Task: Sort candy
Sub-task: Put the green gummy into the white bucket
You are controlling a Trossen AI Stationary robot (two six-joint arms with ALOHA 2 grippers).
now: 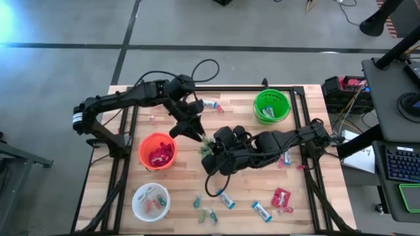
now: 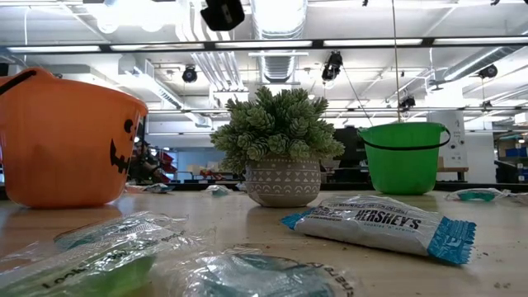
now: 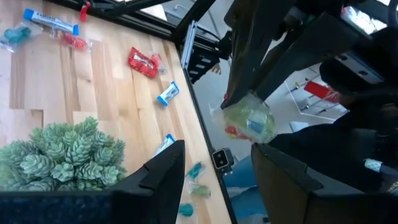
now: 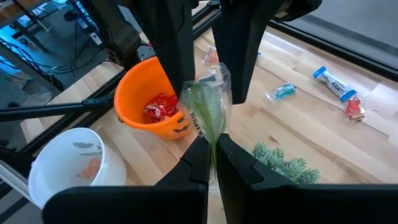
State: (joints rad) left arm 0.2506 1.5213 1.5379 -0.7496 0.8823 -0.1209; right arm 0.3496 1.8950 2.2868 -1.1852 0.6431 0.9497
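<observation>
The held candy (image 4: pixel 208 102), a clear packet with green inside, hung above the plant (image 1: pixel 209 145), pinched at its lower end by the right gripper (image 4: pixel 213 146), whose fingers were clenched on it. The left gripper (image 4: pixel 211 56) stood beside the same packet, fingers part open and pointing at it; contact could not be told from these views. In the left wrist view the packet (image 3: pixel 249 121) sat ahead of the spread fingers, against the right arm.

Room around the plant: bare wood lay between it and the orange bowl (image 1: pixel 157 151), just beside it on the left arm's side. Loose candy lay on the table (image 1: pixel 184 183) toward the near edge from the plant: teal pieces (image 1: pixel 197 201), blue-and-white bars (image 1: pixel 226 199) and a red packet (image 1: pixel 282 196). One more bar (image 1: pixel 209 104) lay beyond the plant near the far edge. From table height, a Hershey's bar (image 2: pixel 379 224) lay in front of the plant pot.

Containers: orange bowl held red packets (image 4: pixel 161 107). The white bowl (image 1: pixel 151 200), past the orange one toward the near edge, held a few pale pieces. The green bowl (image 1: pixel 272 105), beyond the plant toward the far right corner, held at least one wrapped piece.
</observation>
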